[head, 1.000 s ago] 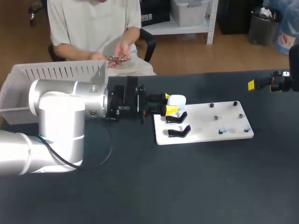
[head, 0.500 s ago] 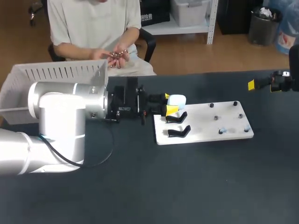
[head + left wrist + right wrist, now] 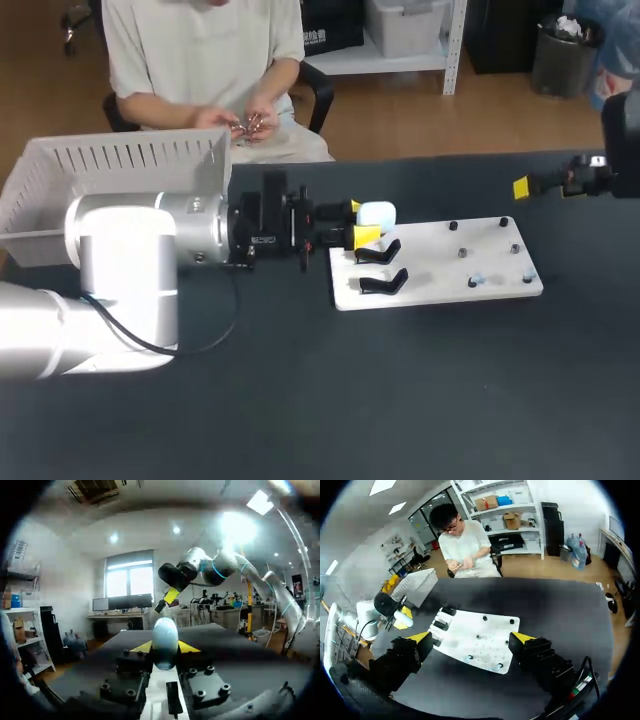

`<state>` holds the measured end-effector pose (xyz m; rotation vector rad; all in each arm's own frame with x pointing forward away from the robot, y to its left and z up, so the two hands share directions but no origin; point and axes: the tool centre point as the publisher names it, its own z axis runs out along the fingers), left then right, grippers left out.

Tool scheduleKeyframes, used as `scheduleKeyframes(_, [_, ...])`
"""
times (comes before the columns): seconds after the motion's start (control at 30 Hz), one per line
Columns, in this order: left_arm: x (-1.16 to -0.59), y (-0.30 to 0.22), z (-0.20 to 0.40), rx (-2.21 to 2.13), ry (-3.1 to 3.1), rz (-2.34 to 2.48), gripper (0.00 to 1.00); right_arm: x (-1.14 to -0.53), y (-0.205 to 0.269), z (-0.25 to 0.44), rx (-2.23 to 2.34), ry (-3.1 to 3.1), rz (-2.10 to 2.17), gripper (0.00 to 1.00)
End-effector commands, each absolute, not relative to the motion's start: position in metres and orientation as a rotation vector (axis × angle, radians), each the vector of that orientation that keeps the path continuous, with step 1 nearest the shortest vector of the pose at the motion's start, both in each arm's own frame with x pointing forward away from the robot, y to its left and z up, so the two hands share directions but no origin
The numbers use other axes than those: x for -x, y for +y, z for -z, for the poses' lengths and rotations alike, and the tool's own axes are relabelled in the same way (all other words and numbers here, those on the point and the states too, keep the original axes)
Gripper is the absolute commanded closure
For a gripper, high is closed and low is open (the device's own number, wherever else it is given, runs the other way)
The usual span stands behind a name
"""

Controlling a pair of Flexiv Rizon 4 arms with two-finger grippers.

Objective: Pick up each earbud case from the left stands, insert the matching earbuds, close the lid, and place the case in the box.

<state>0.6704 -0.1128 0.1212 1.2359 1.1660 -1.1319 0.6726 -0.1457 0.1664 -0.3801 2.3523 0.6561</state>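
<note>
The pale earbud case (image 3: 378,213) is sitting pinched in the left tool (image 3: 362,221), both yellow tips pressing on it from opposite sides; from the head view its long axis is running along the fingers, pointing away from the left arm toward the right side of the tabletop (image 3: 400,400). In the left wrist view the case (image 3: 165,636) is filling the gap between the tips and standing up above them; which end is the lid, I cannot tell. It is hanging at the far left corner of the white board (image 3: 440,278), just beyond the first of two black stands (image 3: 380,250); the second stand (image 3: 384,282) is lying nearer the front edge. The white slatted box (image 3: 110,155) is waiting behind the left arm. The right tool (image 3: 471,639) is hovering well apart, its fingers spread wide with nothing between them, looking down over the board (image 3: 492,641).
</note>
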Motion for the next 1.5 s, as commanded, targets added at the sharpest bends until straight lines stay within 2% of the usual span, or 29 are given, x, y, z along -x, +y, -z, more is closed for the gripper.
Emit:
scheduleKeyframes(0.03, [-0.678,-0.115,-0.116,-1.245,1.149,1.161,1.00,-0.656,-0.126,-0.175,0.437,2.348,-0.665,0.00])
scheduleKeyframes(0.33, [-0.679,-0.116,-0.113,-1.255,1.143,1.189,1.00,-0.641,-0.078,-0.179,0.577,2.395,-0.605,0.00])
scheduleKeyframes(1.07, [-0.684,-0.120,-0.112,-1.253,1.133,1.199,1.00,-0.644,-0.007,-0.151,0.696,2.472,-0.627,0.00])
scheduleKeyframes(1.5, [-0.684,-0.120,-0.112,-1.253,1.133,1.199,1.00,-0.665,0.012,-0.139,0.741,2.474,-0.594,0.00])
